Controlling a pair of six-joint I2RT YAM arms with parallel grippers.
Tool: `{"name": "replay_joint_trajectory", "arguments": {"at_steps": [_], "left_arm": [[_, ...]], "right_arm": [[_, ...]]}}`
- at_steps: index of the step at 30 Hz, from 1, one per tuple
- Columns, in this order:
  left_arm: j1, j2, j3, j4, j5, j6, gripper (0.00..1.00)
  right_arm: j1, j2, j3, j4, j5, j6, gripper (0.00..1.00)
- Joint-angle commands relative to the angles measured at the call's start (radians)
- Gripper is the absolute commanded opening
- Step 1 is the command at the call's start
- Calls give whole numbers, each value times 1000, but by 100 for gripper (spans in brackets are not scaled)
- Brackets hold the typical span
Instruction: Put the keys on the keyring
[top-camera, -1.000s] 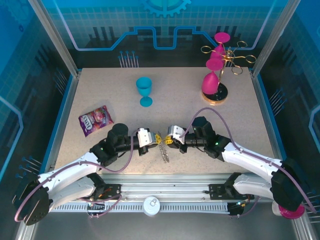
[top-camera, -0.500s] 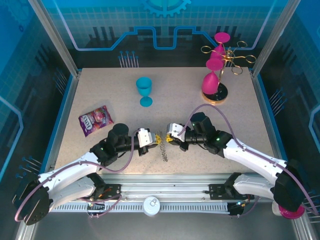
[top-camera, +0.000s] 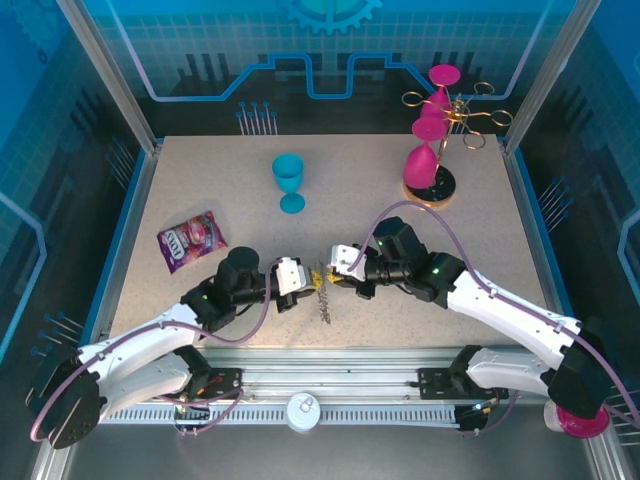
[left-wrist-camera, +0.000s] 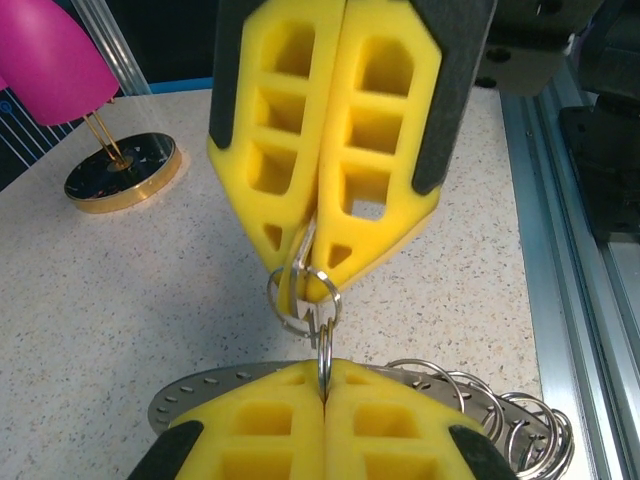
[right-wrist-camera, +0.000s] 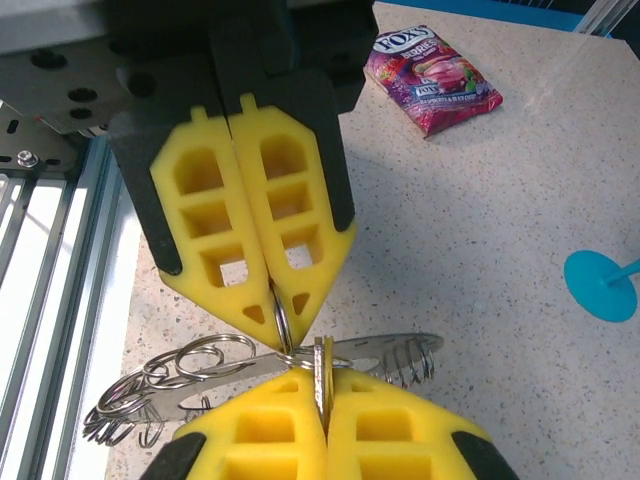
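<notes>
Keys (top-camera: 321, 277), a tiny bunch with a yellowish piece, are pinched between my two grippers close to the table's (top-camera: 480, 220) near edge, about midway between its left and right edges. My right gripper (top-camera: 332, 272) has just closed the last bit onto them, and its arm has risen slightly. My left gripper (top-camera: 308, 280) has stayed clamped on a small split ring of the keyring (top-camera: 326, 306), whose flat metal strip with rings trails toward the near edge. In the wrist views the yellow pads (right-wrist-camera: 250, 440) meet tip to tip. With both ends gripped, I judge threading can begin; whether anything is already threaded on I cannot tell.
</notes>
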Motion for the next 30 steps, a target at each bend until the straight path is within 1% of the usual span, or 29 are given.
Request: {"name": "replay_joint_trajectory", "arguments": {"at_steps": [1,10,11,12,13,14,15,18,19,22,25,30], "left_arm": [[-1,8,24,-7,-6,23,0],[-2,33,44,-46,0,22,0],[-1,35,46,-46,-3,20,3],[-2,36,46,-45,-5,18,10],[-2,36,46,-43,-8,18,14],[-2,34,46,-42,-7,18,22],[-1,35,46,-40,-8,17,27],[-2,24,44,-39,-12,15,43],[-3,18,43,-38,-14,16,47],[-1,-9,39,-29,-30,11,55],[-2,-36,29,-9,-46,-1,61],[-1,-63,18,28,-71,-25,64]], "right_arm": [[23,-7,46,-43,21,-29,0],[40,-16,60,-51,61,-57,0],[42,-17,61,-51,68,-58,0],[43,-20,63,-51,73,-60,0],[42,-21,63,-50,76,-60,0],[43,-22,63,-49,81,-61,0],[43,-24,63,-50,87,-62,0],[44,-26,62,-54,111,-65,0],[44,-26,61,-54,120,-68,0],[43,-28,57,-56,145,-76,0],[43,-28,57,-55,160,-80,0],[43,-21,60,-47,175,-77,0]]}}
